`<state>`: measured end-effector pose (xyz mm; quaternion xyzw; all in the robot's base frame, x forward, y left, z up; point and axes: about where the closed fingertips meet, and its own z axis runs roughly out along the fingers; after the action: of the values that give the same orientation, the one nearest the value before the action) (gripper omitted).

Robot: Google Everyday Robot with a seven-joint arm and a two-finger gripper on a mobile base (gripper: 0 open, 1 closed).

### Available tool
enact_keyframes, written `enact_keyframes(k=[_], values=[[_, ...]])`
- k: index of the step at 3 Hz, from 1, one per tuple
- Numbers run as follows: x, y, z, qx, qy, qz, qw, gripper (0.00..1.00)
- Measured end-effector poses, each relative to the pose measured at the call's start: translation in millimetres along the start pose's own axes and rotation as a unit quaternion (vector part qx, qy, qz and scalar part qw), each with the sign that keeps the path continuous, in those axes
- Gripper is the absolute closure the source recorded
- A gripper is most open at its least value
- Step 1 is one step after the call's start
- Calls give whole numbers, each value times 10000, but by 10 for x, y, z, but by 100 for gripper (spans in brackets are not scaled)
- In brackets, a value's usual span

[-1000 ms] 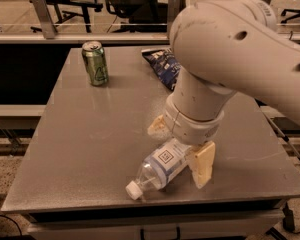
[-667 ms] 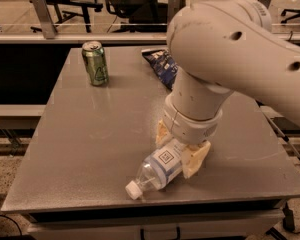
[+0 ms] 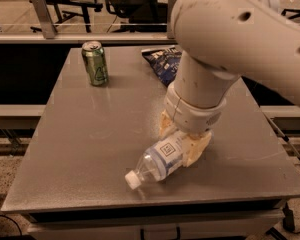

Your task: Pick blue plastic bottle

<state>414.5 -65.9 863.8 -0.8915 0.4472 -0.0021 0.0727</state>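
Note:
The blue plastic bottle point(image 3: 159, 160), clear with a white cap and a pale label bearing a square logo, lies on its side near the front of the grey table point(image 3: 90, 134), cap pointing front-left. My gripper point(image 3: 180, 140) reaches down over the bottle's base end. Its tan fingers point(image 3: 197, 149) sit on either side of the bottle and press against it. The big white arm hides the back of the bottle.
A green drink can point(image 3: 95, 63) stands upright at the table's back left. A dark blue chip bag point(image 3: 164, 64) lies at the back, partly behind the arm. The table's front edge is just in front of the bottle cap. Office chairs stand beyond the table.
The gripper has stayed over the bottle and its fingers have closed in from wide apart onto the bottle's base. The bottle's cap end has shifted slightly up in view.

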Motion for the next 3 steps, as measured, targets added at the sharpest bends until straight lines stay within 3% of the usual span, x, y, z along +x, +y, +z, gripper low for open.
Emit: enact_keyframes(k=[1, 3], values=[[73, -85, -221, 120, -98, 189, 9997, 100], [272, -299, -746, 410, -423, 670, 9960, 100]])
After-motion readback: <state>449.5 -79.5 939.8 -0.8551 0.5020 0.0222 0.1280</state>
